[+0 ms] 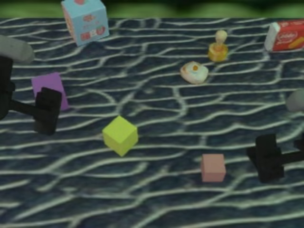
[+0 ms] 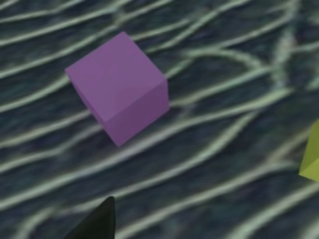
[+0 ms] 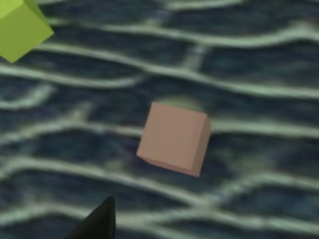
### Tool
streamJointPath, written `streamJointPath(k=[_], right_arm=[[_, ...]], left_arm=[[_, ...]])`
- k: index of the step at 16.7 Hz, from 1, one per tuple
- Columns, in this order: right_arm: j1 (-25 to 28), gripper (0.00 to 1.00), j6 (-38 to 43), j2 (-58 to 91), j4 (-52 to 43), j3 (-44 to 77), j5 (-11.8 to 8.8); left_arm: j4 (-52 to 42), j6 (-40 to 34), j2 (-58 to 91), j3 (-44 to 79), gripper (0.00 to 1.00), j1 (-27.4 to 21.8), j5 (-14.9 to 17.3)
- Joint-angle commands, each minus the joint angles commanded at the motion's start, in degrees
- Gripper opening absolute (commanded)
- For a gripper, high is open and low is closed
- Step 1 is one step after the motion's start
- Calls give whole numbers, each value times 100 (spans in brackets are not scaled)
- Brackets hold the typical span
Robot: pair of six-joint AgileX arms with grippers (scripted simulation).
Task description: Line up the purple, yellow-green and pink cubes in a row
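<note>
Purple cube (image 1: 49, 89) at surface's (image 1: 156, 199) left side, partly under left pincer (image 1: 46, 110); free-standing in left wrist view (image 2: 118, 87). Yellow-green cube (image 1: 120, 135) left of centre, open room all round. Pink cube (image 1: 213, 167) toward right front, near right pincer (image 1: 268, 157), not touching. Fingers of both pincers: cannot tell. Far edge: light-blue box (image 1: 84, 20) with pink pictures, red packet (image 1: 285, 36) at right edge. Yellow stamp-like piece (image 1: 218, 46) and white egg-like piece (image 1: 194, 72) right of centre, well apart from cubes.
</note>
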Motion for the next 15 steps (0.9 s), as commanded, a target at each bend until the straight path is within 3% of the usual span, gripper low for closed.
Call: streamJointPath(k=[8,12,15], right_arm=[[-1806,100,-1363,-3860,2250,-2970,0],[-2656,100,-1782,-4907,3050,-3650,44],[-3013,100,-1930,-5314,3373,-3853,65]], left_arm=[[-2442,361,4291,3356,100,-1072,23],[-3161,478,5633,4492,100,-1408,11],[-3404,518,6067,4908,100,-1529,1]])
